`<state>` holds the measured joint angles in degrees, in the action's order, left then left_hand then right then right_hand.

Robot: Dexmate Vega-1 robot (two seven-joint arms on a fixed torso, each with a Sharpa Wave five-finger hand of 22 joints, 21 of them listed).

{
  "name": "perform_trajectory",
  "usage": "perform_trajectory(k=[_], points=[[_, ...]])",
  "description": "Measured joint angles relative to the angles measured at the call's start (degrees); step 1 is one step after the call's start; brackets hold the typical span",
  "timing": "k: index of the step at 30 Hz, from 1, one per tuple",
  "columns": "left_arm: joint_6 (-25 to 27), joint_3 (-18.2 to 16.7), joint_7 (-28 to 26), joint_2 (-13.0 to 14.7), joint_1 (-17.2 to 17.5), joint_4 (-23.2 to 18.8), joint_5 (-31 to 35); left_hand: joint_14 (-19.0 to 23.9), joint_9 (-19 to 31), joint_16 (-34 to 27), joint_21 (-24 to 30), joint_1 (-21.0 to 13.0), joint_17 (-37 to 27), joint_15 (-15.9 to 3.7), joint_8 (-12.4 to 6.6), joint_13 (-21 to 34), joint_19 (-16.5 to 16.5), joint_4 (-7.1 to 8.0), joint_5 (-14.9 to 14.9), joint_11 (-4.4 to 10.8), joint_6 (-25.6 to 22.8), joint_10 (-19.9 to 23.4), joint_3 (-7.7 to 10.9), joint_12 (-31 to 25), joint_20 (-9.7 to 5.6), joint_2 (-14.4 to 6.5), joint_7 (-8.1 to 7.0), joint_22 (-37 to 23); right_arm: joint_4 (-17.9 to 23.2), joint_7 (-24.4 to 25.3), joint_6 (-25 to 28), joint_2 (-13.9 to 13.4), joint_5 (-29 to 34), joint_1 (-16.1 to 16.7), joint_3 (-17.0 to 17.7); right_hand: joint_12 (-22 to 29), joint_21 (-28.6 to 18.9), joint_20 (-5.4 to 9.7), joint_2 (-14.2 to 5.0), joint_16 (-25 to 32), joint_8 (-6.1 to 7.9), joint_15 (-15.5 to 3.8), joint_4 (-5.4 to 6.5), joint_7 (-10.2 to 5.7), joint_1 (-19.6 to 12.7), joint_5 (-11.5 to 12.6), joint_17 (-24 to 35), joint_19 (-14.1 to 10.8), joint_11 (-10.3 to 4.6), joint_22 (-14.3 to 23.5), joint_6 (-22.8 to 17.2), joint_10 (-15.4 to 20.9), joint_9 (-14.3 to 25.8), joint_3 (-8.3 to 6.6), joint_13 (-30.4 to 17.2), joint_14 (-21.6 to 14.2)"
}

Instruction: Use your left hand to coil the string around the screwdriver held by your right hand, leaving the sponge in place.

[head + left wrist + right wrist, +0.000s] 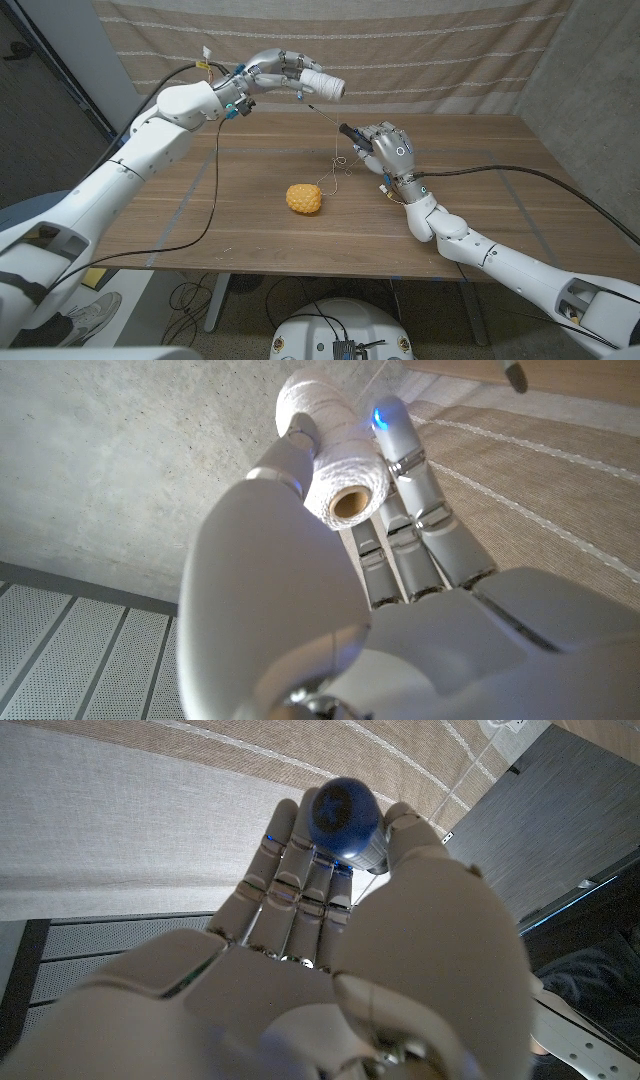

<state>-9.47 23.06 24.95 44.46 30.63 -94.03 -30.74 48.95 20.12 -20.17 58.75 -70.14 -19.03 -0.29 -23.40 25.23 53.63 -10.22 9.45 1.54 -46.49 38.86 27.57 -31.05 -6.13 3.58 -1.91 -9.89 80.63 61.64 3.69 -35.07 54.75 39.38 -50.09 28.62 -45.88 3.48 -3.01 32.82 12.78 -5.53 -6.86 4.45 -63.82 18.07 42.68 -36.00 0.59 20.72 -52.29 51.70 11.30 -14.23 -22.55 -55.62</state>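
Observation:
My left hand (272, 72) is raised over the table's far left and grips a white spool of string (323, 85). From the spool the string (322, 112) hangs straight down past the screwdriver (351, 132), whose dark end sticks out of my right hand (390, 150). Loose string loops (340, 168) hang below the screwdriver toward the table. A yellow sponge (304, 198) lies on the table, left of and nearer than my right hand. The left wrist view has the spool (340, 470) between the fingers (415, 490). The right wrist view has the screwdriver's blue handle end (345, 815) held in my right hand (330, 960).
The wooden table (200, 230) stands before a beige striped curtain (420, 50). A black cable (215, 190) hangs from my left arm across the table's left side. Another cable (500, 170) runs from my right wrist to the right.

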Motion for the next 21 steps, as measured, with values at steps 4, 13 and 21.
perform_trajectory(k=[4,13,21], points=[[0.0,-0.4,-2.1,0.3,0.0,-0.3,1.2,0.0,0.0,0.0,0.0,0.0,0.0,0.00,0.11,0.0,0.0,0.00,-0.1,0.00,-0.2,0.1,0.00,0.1,0.00,0.0,-0.20,0.0,-0.3,0.8,-2.0,0.4,1.6,0.3,0.6,0.0,0.0,-0.10,0.00,0.0,-0.03,0.00,-0.03,0.00,0.0,0.0,0.0,0.5,0.00,0.0,0.0,0.0,0.0,0.03,0.0,0.0],[1.6,-1.0,-7.1,0.9,-0.2,-0.5,4.3,0.0,-0.1,0.0,0.5,0.0,0.0,0.00,0.17,0.0,0.0,0.00,0.1,0.00,-0.2,0.1,0.00,0.3,-0.01,0.0,-0.18,0.0,-0.9,1.8,-10.8,4.7,9.8,4.7,9.4,-0.3,-0.4,-0.10,0.15,-0.4,0.16,-0.56,0.09,-0.12,-0.1,0.1,0.0,0.5,-0.31,-0.3,0.1,0.3,0.0,0.41,0.0,-0.7],[3.5,-1.5,-10.6,1.7,0.0,-0.8,6.2,0.0,-0.1,0.0,0.5,0.0,-0.2,0.00,0.22,0.0,0.0,0.00,0.1,-0.05,-0.3,0.5,0.00,0.5,-0.01,0.0,-0.11,0.0,-0.9,2.2,-19.2,11.0,17.1,9.2,20.3,-0.3,-0.4,-0.10,0.15,-0.7,0.16,-0.74,0.05,-0.30,-0.2,0.4,0.2,0.5,-0.32,-0.3,-0.1,0.3,0.1,0.46,-0.3,-0.7]])
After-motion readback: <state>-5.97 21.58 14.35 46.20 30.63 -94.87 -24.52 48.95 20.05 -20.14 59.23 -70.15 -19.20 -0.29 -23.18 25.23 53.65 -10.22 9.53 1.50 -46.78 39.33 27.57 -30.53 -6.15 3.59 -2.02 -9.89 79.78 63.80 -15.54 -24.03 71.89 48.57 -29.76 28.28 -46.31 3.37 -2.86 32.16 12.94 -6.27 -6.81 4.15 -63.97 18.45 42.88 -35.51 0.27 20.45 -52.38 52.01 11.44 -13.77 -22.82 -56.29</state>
